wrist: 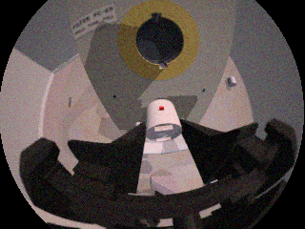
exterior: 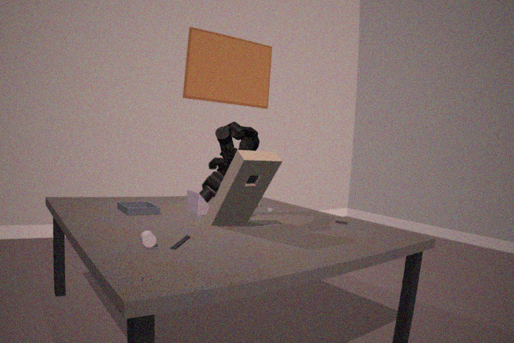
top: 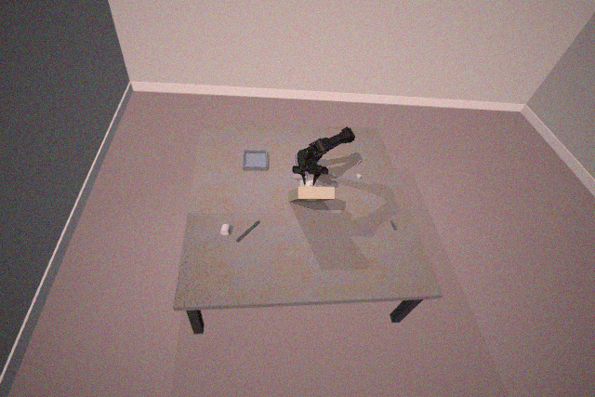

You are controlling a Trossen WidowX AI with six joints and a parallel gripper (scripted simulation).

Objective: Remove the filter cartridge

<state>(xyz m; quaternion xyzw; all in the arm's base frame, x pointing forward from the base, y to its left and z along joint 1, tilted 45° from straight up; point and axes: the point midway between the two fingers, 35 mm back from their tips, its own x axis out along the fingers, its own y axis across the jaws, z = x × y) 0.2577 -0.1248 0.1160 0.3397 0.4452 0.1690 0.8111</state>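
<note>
The service panel [top: 316, 192] [exterior: 245, 202] [wrist: 214, 29] leans on the table. The opening inside its yellow ring [wrist: 126, 40] is dark, with no cartridge in it. The cartridge [wrist: 162, 114], a white cylinder with a red mark and a slotted grey end face, is out of the opening, low in front of the panel. My gripper [top: 309, 183] [wrist: 162, 124] is shut on the cartridge, one black finger on each side. The panel hides the fingertips in the exterior view. The blue-grey tray [top: 244, 160] [exterior: 144, 211] stands to the left of the arm in the top view.
A pale lilac block [exterior: 193, 202] stands close beside the gripper. Another white cylinder [top: 225, 229] [exterior: 148, 238] [wrist: 232, 81] and a dark bar [top: 248, 231] [exterior: 180, 242] lie on the table beyond the panel. A small dark piece [top: 393, 225] [exterior: 340, 222] lies far to the right.
</note>
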